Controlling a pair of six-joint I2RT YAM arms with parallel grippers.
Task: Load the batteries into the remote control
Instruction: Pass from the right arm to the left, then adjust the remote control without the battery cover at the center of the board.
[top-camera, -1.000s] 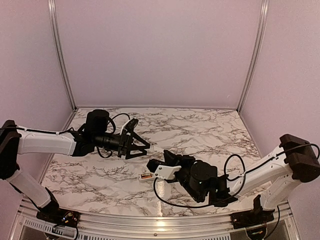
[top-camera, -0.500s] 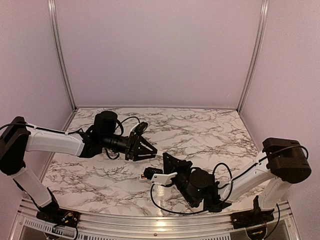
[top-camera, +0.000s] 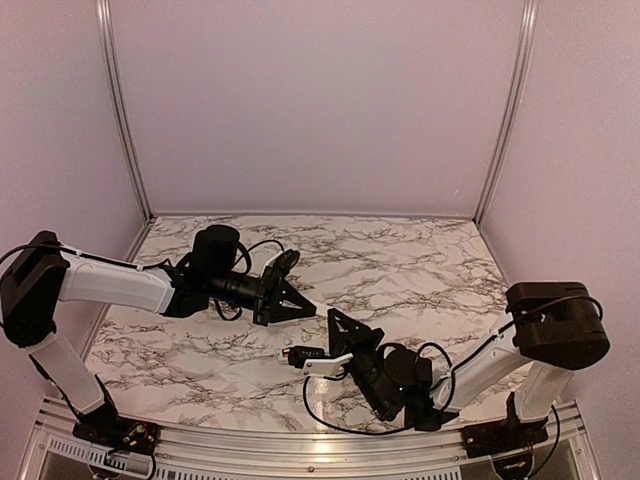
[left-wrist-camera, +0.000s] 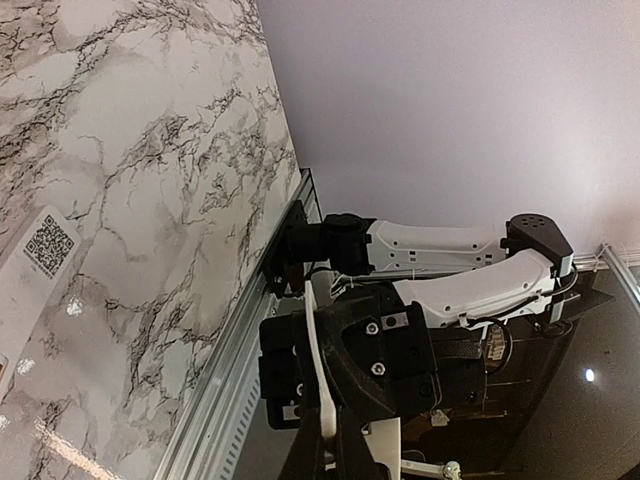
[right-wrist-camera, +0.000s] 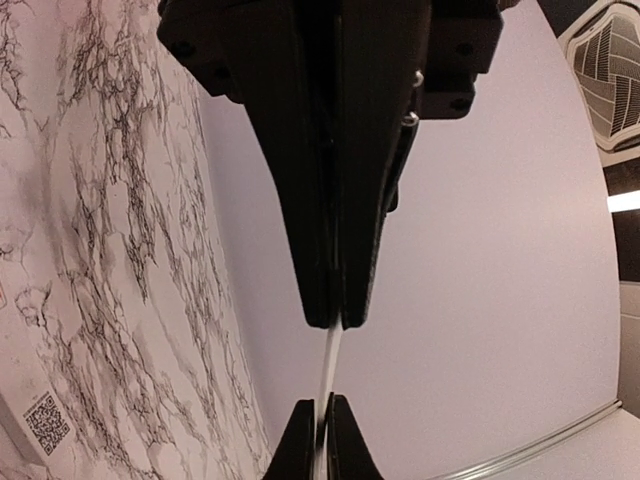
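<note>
A thin white plate (right-wrist-camera: 330, 365), seen edge-on, spans the gap between my two grippers above the table. My left gripper (left-wrist-camera: 328, 435) is shut on one end of it; in the top view it (top-camera: 312, 312) points right. My right gripper (right-wrist-camera: 322, 435) is shut on the other end and meets the left one tip to tip (top-camera: 333, 320). The white remote control (top-camera: 300, 356) lies flat on the marble just in front of them, and an orange battery (top-camera: 291, 353) shows at its left end. Its QR-code label (left-wrist-camera: 45, 245) faces up.
The marble table (top-camera: 420, 260) is enclosed by lilac walls and a metal rail (top-camera: 300, 440) along the near edge. The right arm's black cable (top-camera: 330, 420) loops low over the table beside the remote.
My left gripper has moved right to the right gripper and gone from open to shut on the plate. The right arm has drawn nearer and leftward, still shut.
</note>
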